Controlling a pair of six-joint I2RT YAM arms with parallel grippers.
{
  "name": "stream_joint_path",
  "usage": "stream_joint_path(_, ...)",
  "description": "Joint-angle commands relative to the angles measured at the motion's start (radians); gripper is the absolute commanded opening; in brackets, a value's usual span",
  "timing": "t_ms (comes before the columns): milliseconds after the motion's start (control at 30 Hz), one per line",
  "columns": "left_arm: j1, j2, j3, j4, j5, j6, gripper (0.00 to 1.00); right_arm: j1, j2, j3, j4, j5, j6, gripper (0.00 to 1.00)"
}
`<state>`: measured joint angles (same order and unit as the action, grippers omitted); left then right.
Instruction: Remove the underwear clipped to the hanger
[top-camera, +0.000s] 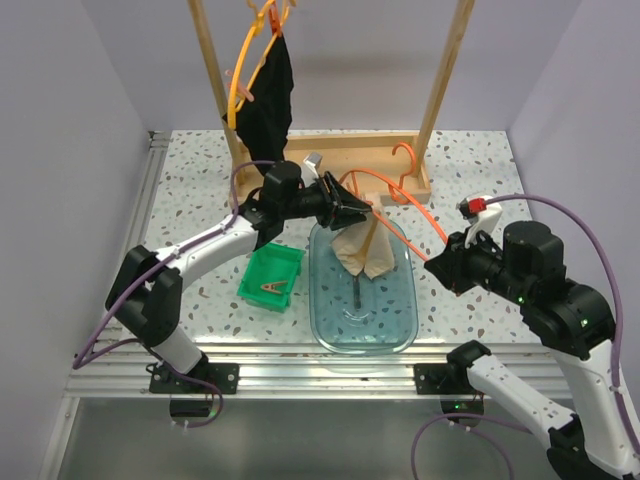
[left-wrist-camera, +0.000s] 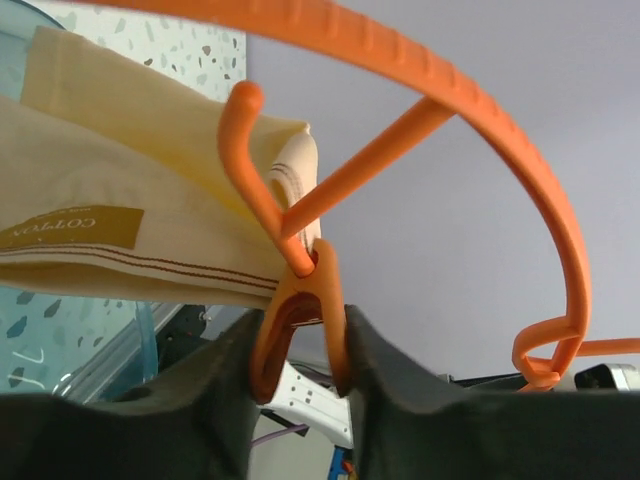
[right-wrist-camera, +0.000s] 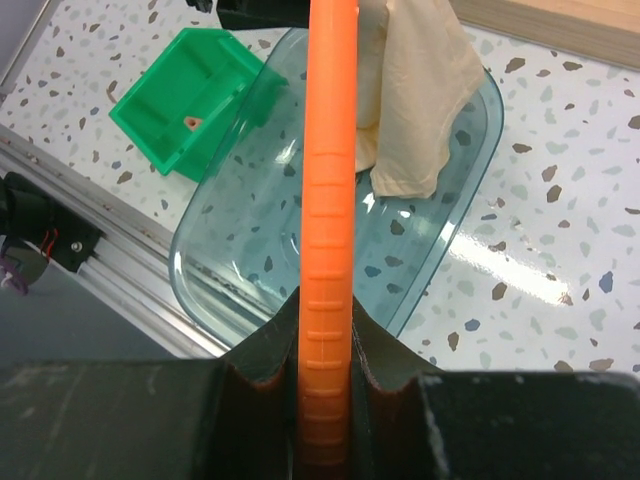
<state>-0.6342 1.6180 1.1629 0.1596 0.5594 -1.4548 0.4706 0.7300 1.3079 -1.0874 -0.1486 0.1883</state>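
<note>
Seemingly, beige underwear (left-wrist-camera: 130, 150) bears a gold label (left-wrist-camera: 70, 228) reading COTTON.

Table (top-camera: 190, 190): white terrazzo top with dark flecks, filling the middle of the top view.
Wooden frame (top-camera: 445, 75): at 12 o'clock on the table; two pale upright posts rise from a flat base board and run out of the top of the view.
Tub (top-camera: 400, 320): clear, blue-tinted, with rounded corners; at 6 o'clock from the table's centre, near the front edge.
Green bin (top-camera: 275, 258): small and open-topped, just beside the tub at its 9 o'clock, slightly turned.
Brown clip (top-camera: 272, 290): lies inside the green bin, toward its 6 o'clock wall.
Rail (top-camera: 320, 368): aluminium bar along the table's 6 o'clock edge.
Walls (top-camera: 70, 100): plain pale lilac at 9, 12 and 3 o'clock.
</note>
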Motion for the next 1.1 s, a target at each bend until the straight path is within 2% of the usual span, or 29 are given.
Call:
stream_joint_path(0,0.008,0.006,-0.012,0.064,0.033,0.002,0.33,0.0,-0.017,0.01,0.035,-0.009,-0.032,0.0)
stream_joint_path(33,0.01,0.005,-0.015,0.067,0.033,0.001,0.15,0.0,-0.018,0.01,0.032,-0.008,-0.033,0.0)
stream_joint_path(133,0.008,0.0,-0.028,0.074,0.033,0.001,0.0,0.0,-0.021,0.007,0.032,0.012,-0.032,0.0)
stream_joint_path(400,0.008,-0.036,-0.038,0.06,0.036,0.02,0.0,-0.001,0.005,-0.005,0.021,0.092,-0.012,0.0)
stream_joint_path(500,0.01,-0.07,-0.022,-0.018,0.039,0.088,0.0,0.0,0.016,-0.009,-0.011,0.142,-0.007,0.0)
stream_joint_path(567,0.007,-0.098,-0.005,-0.089,0.057,0.195,0.0,0.0,0.016,-0.013,-0.016,0.17,-0.004,0.0)
stream_joint_path(600,0.007,-0.108,0.013,-0.203,0.059,0.241,0.0,0.0,0.016,-0.015,-0.02,0.176,-0.003,0.0)
stream_joint_path(667,0.004,-0.157,0.024,-0.326,0.042,0.408,0.0,-0.001,0.011,-0.025,-0.017,0.188,0.011,0.0)
stream_joint_path(700,0.004,-0.179,0.043,-0.503,-0.037,0.471,0.0,0.0,0.009,-0.029,-0.016,0.19,0.013,0.0)
stream_joint_path(733,0.005,-0.225,0.049,-0.591,-0.1,0.591,0.0,-0.001,0.009,-0.032,-0.012,0.192,0.016,0.0)
stream_joint_path(767,0.004,-0.249,0.052,-0.677,-0.174,0.646,0.0,0.0,0.005,-0.036,-0.011,0.199,0.028,0.0)
stream_joint_path(800,0.005,-0.276,0.041,-0.835,-0.338,0.683,0.0,0.0,0.005,-0.038,-0.005,0.213,0.031,0.0)
stream_joint_path(867,0.007,-0.357,-0.024,-0.925,-0.512,0.754,0.0,0.0,0.006,-0.047,0.003,0.222,0.043,0.0)
stream_joint_path(1000,0.007,-0.44,-0.135,-1.058,-0.651,0.783,0.0,0.0,0.022,-0.048,0.029,0.228,0.054,0.0)
stream_joint_path(1067,0.008,-0.44,-0.188,-1.066,-0.674,0.791,0.0,-0.001,0.028,-0.047,0.04,0.23,0.062,0.0)
